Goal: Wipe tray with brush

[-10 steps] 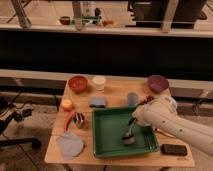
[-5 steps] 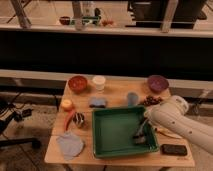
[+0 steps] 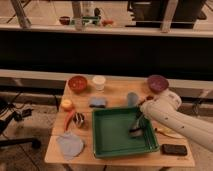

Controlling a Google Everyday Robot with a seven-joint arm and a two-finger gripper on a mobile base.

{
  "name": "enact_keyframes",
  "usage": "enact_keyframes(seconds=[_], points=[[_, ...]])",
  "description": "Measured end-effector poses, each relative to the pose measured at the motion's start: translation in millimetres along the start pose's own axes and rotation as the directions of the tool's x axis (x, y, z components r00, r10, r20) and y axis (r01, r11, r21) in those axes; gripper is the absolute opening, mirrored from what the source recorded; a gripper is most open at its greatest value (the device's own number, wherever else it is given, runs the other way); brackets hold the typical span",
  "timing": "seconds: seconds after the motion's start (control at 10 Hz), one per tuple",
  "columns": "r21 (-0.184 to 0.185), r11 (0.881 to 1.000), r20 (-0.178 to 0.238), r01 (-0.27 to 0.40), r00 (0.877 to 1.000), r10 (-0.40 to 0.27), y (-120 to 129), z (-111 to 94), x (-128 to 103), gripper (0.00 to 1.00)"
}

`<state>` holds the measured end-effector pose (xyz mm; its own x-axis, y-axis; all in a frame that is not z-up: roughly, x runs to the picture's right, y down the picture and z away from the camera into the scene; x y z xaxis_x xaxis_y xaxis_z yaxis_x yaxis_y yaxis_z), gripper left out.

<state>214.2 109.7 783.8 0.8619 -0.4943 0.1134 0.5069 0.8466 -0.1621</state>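
Wooden table [image 3: 120, 92] before dark counter wall, cluttered. Green tray [image 3: 107, 142] at table's front centre. White arm reaches in from right; gripper [image 3: 139, 119] over tray's right half, clamped on thin handle of brush [image 3: 136, 131], bristle head down on tray floor near right wall. Since half second ago, brush shifted slightly left and away from front-right corner. Red bowl [image 3: 77, 82], white cup [image 3: 99, 81], purple bowl [image 3: 157, 82] along back edge; black block [image 3: 174, 149] right of tray.
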Motion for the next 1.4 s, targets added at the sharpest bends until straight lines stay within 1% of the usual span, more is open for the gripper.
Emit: enact_keyframes(seconds=[0.1, 0.3, 0.4, 0.5, 0.7, 0.8, 1.0, 1.2, 1.4], points=[[0.008, 1.0, -0.005, 0.007, 1.0, -0.007, -12, 4, -3, 0.0], [0.016, 1.0, -0.021, 0.018, 1.0, -0.017, -37, 17, -2, 0.0], [0.019, 1.0, -0.023, 0.021, 1.0, -0.021, -46, 22, -3, 0.0], [0.017, 1.0, -0.031, 0.021, 0.999, -0.02, -53, 28, -2, 0.0], [0.018, 1.0, -0.031, 0.019, 0.999, -0.018, -55, 33, -7, 0.0], [0.021, 1.0, -0.025, 0.015, 1.0, -0.015, -56, 33, -15, 0.0], [0.04, 0.999, 0.002, 0.018, 1.0, -0.018, -60, 28, -39, 0.0], [0.049, 0.999, 0.014, 0.013, 1.0, -0.013, -57, 26, -41, 0.0], [0.063, 0.998, 0.046, 0.021, 0.999, -0.024, -58, 20, -56, 0.0]])
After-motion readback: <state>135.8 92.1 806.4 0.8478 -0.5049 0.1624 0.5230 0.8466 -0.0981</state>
